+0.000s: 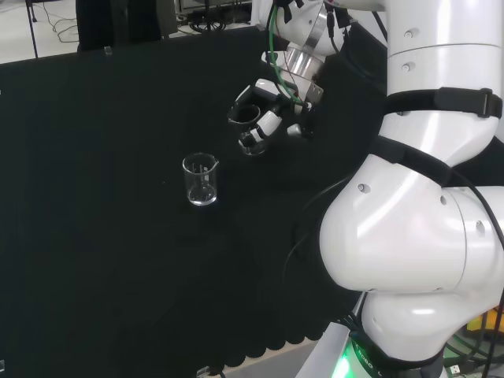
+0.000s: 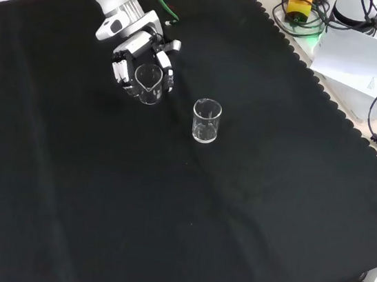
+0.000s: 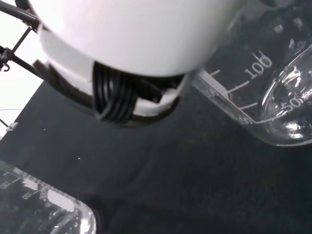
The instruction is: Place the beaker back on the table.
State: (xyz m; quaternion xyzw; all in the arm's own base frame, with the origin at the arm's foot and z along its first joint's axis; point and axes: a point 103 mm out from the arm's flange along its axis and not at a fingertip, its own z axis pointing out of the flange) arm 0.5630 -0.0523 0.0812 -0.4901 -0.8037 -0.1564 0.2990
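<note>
Beaker [image 2: 148,83] of clear glass sits in the hand [image 2: 141,65], whose black and white fingers curl round its wall; in the front view its open mouth tips toward the camera, so it is tilted, and whether its base touches the cloth cannot be told. In the head view the held beaker [image 1: 246,115] shows as a dark ring at the hand [image 1: 268,122], to the right of and beyond the second one. The wrist view shows its graduated wall [image 3: 263,97] close beside the blurred white palm [image 3: 136,44].

Two beakers are in view. The second beaker [image 2: 206,120] stands upright on the desk [image 2: 162,235], just to the right of the hand in the front view, apart from it.

Around both, the black cloth lies bare and wide. Its scalloped edge [image 2: 308,77] runs along the front view's right side, well apart from the beakers.
</note>
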